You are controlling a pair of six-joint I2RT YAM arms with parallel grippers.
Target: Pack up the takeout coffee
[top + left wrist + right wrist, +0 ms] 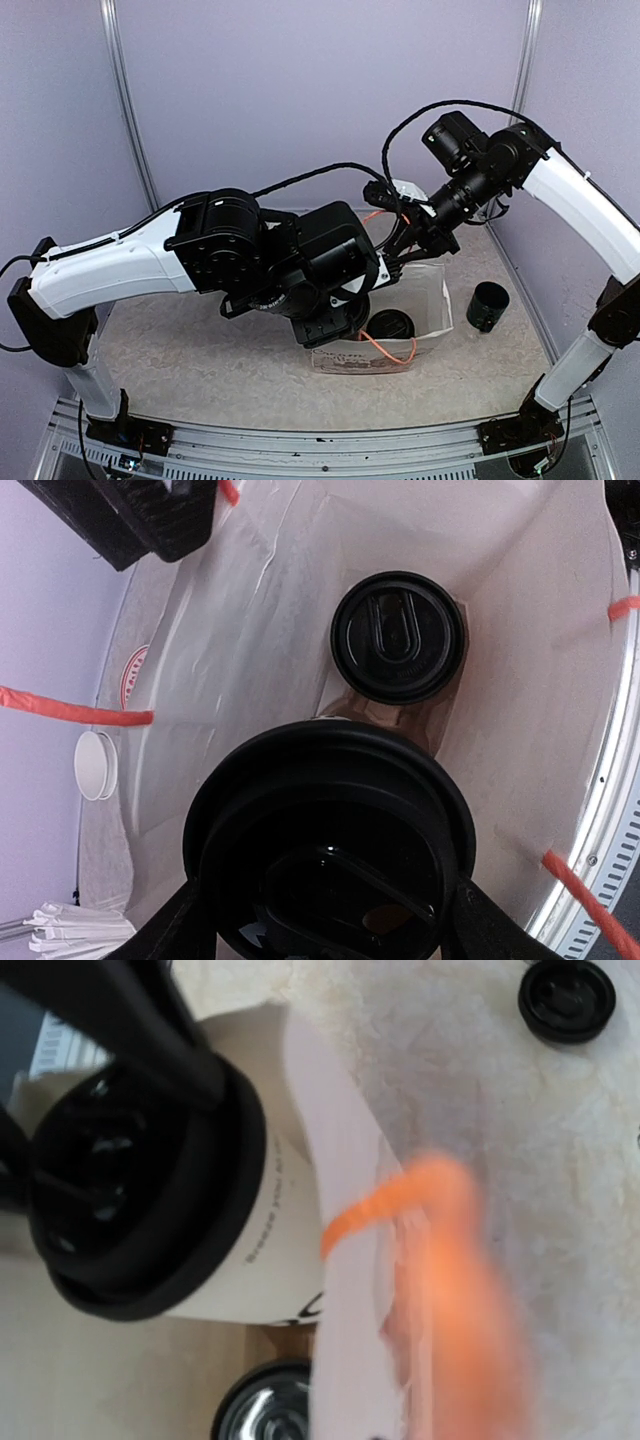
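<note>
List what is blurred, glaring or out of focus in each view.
Top external view: even soft light, no glare. Left wrist view: the near round black plastic lid is soft, with a small glint; the far black lid in the white bag is crisp. Right wrist view: the orange bag handle is a blurred smear; the white paper cup is sharper.

Counts: 2 black-lidded coffee cups, far cup (398, 637) and near cup (330, 780); 1 white paper bag (520, 680); 2 orange handles (70, 708); 1 black pot (487, 305); 2 robot arms (110, 265). White straws (70, 930): can't count.
</note>
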